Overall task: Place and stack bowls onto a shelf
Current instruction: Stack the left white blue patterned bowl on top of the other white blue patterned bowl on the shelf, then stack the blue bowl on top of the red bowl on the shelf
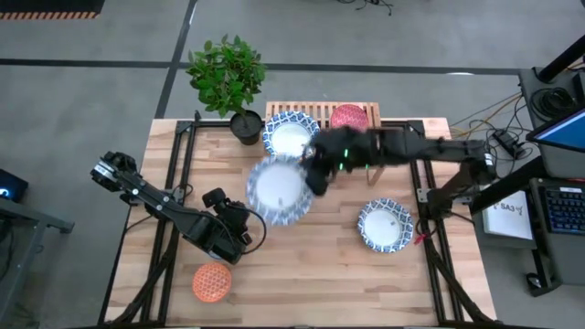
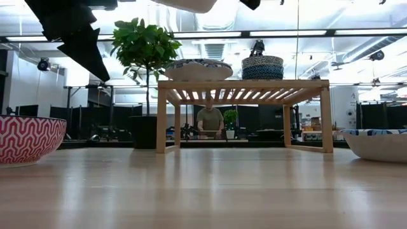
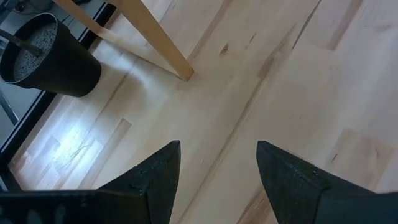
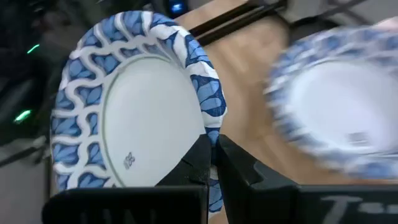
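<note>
My right gripper (image 1: 315,176) is shut on a wide blue-white bowl (image 1: 278,190), held in the air just in front of the shelf (image 1: 315,108). In the low view only the held bowl's underside (image 2: 191,5) shows, above shelf height. A second blue-white bowl (image 1: 291,135) and a small red patterned bowl (image 1: 349,116) rest on the shelf's slats. A third blue-white bowl (image 1: 385,225) and an orange bowl (image 1: 211,282) sit on the table. My left gripper (image 3: 217,168) waits open over bare tabletop near the table's left front. My right gripper pinches the held bowl's patterned rim (image 4: 210,127) on the side nearest the arm, one finger (image 4: 194,163) inside the bowl and one (image 4: 241,167) outside. The fingers reach in from the table's right. The bowl is lifted clear and stretches away from the fingers toward the table's left.
A black plant pot (image 1: 245,126) with a leafy plant (image 1: 226,73) stands at the shelf's left end, close to the bowl on the shelf. The shelf's leg (image 3: 155,37) and the pot (image 3: 46,56) lie ahead of my left gripper. A person stands far beyond the table (image 2: 210,119).
</note>
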Available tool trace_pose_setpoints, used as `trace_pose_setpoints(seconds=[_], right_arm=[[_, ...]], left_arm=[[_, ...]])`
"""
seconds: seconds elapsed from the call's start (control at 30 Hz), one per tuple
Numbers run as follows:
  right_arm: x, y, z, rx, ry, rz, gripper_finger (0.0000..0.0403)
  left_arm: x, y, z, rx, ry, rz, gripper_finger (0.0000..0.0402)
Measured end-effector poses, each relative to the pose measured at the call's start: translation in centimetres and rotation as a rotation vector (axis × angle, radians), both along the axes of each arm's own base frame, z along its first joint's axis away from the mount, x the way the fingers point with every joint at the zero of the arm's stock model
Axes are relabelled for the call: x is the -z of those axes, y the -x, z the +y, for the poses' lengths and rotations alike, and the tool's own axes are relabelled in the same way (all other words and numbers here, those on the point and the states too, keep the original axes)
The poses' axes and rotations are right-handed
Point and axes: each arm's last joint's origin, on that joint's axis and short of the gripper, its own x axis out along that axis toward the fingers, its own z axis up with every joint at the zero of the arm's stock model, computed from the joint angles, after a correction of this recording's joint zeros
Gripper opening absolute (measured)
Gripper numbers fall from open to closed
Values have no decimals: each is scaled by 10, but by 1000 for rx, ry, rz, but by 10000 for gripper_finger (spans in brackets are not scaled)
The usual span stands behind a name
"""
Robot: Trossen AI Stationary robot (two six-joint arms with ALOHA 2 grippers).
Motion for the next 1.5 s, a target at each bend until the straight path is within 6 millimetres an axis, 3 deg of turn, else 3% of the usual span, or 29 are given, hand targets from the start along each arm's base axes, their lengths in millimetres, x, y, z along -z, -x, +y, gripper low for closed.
trace_pose_setpoints(seconds=[0.2, 0.33, 0.5, 0.7, 0.97, 1.2, 1.3, 1.5], right_arm=[[-21, 13, -57, 127, 71, -7, 9], [-24, 22, -94, 222, 92, 4, 9], [-10, 25, -132, 289, 62, 53, 9], [9, 15, -154, 308, 22, 95, 12], [21, 0, -167, 318, 20, 118, 70], [10, 6, -168, 319, 56, 98, 123], [2, 12, -153, 258, 93, 113, 134], [-10, 5, -97, 38, 209, 73, 131]], left_arm=[[0, 0, 0, 0, -1, 1, 194], [0, 0, 0, 0, -2, 3, 194], [0, 0, 0, 0, -3, 4, 194], [0, 0, 0, 0, -3, 5, 194], [0, 1, 0, 0, -4, 7, 194], [0, 1, 0, 0, -4, 7, 194], [0, 1, 0, -1, -4, 7, 194], [0, 0, 0, -18, 10, -8, 194]])
